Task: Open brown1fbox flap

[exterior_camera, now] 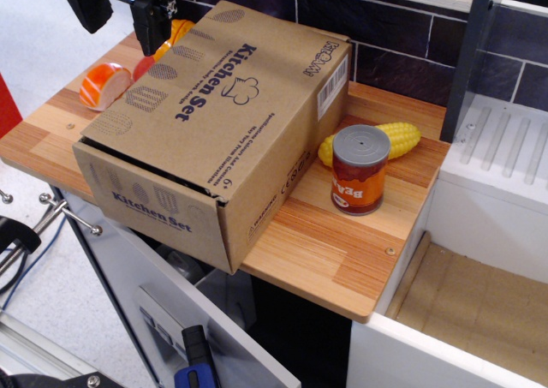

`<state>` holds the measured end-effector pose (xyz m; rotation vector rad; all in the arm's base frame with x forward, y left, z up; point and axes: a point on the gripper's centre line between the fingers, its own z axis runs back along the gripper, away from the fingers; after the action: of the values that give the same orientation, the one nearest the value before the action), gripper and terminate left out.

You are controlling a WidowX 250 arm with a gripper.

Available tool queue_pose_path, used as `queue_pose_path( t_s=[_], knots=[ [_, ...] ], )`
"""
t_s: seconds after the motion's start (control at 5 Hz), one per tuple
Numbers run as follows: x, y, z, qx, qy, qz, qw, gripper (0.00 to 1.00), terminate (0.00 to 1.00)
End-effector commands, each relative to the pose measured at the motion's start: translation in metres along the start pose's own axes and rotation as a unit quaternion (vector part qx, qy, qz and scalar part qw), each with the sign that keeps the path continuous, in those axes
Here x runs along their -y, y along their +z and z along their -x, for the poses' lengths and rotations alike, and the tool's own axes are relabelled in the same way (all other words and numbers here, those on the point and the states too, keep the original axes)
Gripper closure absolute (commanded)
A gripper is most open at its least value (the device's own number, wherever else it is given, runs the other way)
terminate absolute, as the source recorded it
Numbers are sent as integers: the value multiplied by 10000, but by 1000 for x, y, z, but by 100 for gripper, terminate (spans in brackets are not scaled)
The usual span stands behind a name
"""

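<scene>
The brown1fbox (257,191) is a large brown cardboard box lying across the wooden counter, its front corner overhanging the edge. Its flap (218,88) is the wide top panel with big dark blue "Kitchen Set" text, a chef-hat logo and striped ovals along the left edge. The flap lies nearly flat, with a thin dark gap at the front edge. A white barcode label (332,86) is at its right end. My gripper (120,15) is black, at the top left above the flap's far left edge, its two fingers apart and holding nothing.
A red can (360,169) stands right of the box, with a yellow corn cob (390,140) behind it. Orange-and-white toy pieces (104,84) lie left of the box. A white sink unit (505,161) is at the right. A dark tiled wall (402,37) runs behind.
</scene>
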<state>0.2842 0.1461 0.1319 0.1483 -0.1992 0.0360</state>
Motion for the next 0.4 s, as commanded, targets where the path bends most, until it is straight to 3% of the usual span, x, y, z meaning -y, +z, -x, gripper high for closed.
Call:
queue_pose_path(
  t_s=[0.0, 0.2],
  knots=[
    [0, 0, 0, 0, 0, 0, 10000, 0, 0],
    [4, -9, 1, -274, 287, 716, 9966, 0, 0]
  ],
)
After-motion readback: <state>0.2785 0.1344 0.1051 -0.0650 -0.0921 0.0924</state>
